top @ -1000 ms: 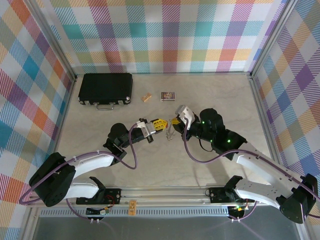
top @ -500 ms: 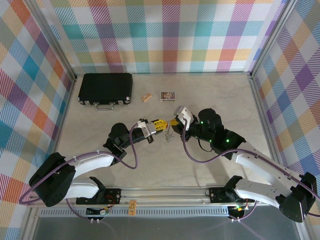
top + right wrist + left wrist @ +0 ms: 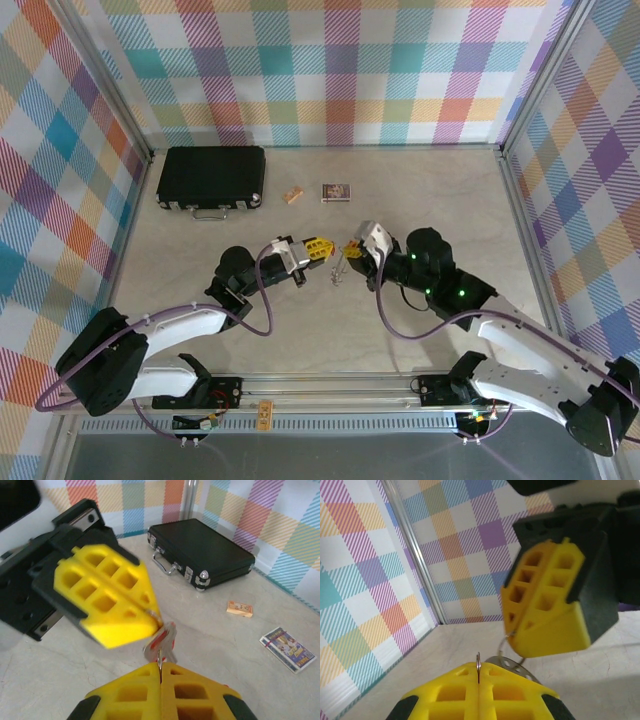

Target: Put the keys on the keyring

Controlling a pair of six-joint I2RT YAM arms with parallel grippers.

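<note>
Case (image 3: 211,177) far left, block (image 3: 291,195) then card (image 3: 336,191) rightward; nearer, keyring (image 3: 338,267) between left pincer (image 3: 328,251) and right pincer (image 3: 347,250)

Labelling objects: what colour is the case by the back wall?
Black case, silver latches; clearest in the right wrist view.

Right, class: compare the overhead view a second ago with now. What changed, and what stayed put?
The right arm drew back slightly rightward and toward the near edge. Nothing was grasped or released: the left tool stays shut on the keyring, the right tool on the keys. Black case, tan block and card haven't moved.
</note>
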